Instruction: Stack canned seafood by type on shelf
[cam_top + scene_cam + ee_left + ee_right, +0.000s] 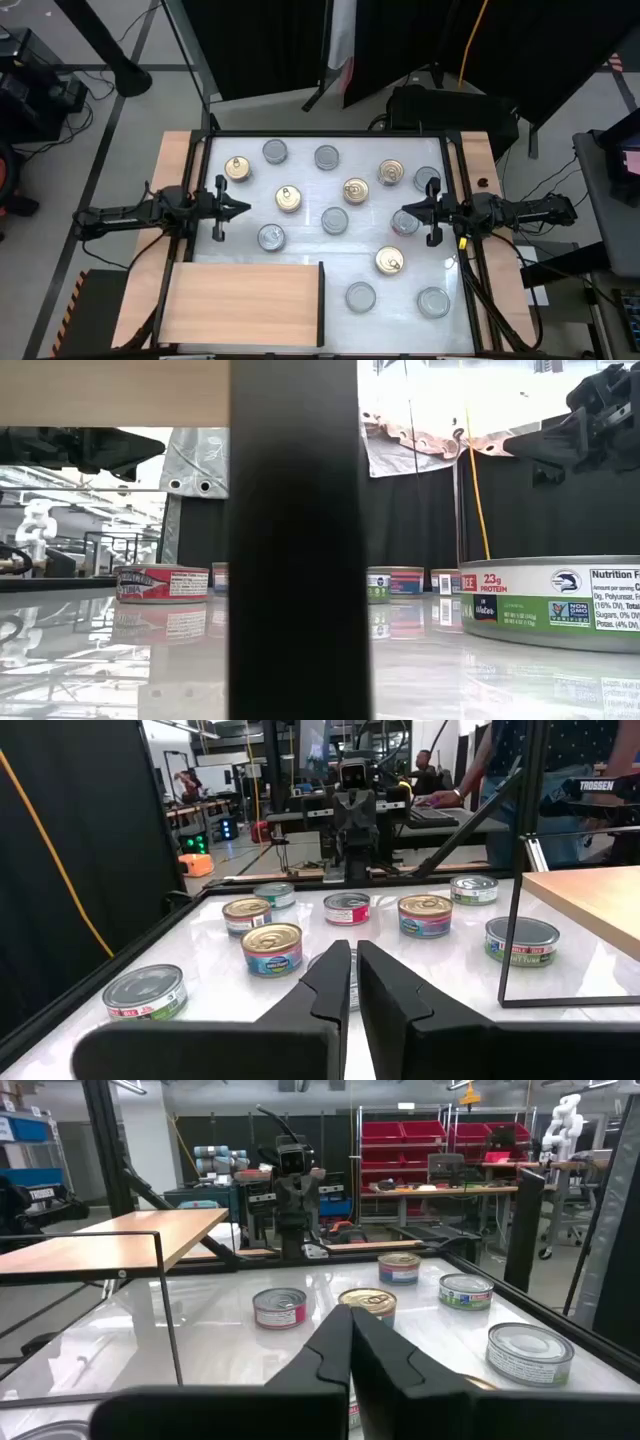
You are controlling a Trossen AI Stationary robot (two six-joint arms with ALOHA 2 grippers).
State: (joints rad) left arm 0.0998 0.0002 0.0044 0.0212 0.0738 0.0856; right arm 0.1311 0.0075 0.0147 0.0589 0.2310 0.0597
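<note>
Several flat round tins stand on their bases across the white tabletop, some with gold lids (288,198), others with silver lids (271,237). One silver-lidded tin has a red label (279,1308). The shelf (245,300) is a light-brown board at the table's near left, with a thin dark upright edge (321,300) on its right side; no tin is on it. My left gripper (246,208) hovers shut over the table's left part and points right. My right gripper (401,216) hovers shut at the right, pointing left, above a tin (407,226).
A dark frame rims the tabletop (330,134). Two silver-lidded tins (360,296) (433,300) stand right of the shelf near the near edge. The shelf's dark upright (295,540) blocks the middle of the low view. People and benches show in the room beyond the table.
</note>
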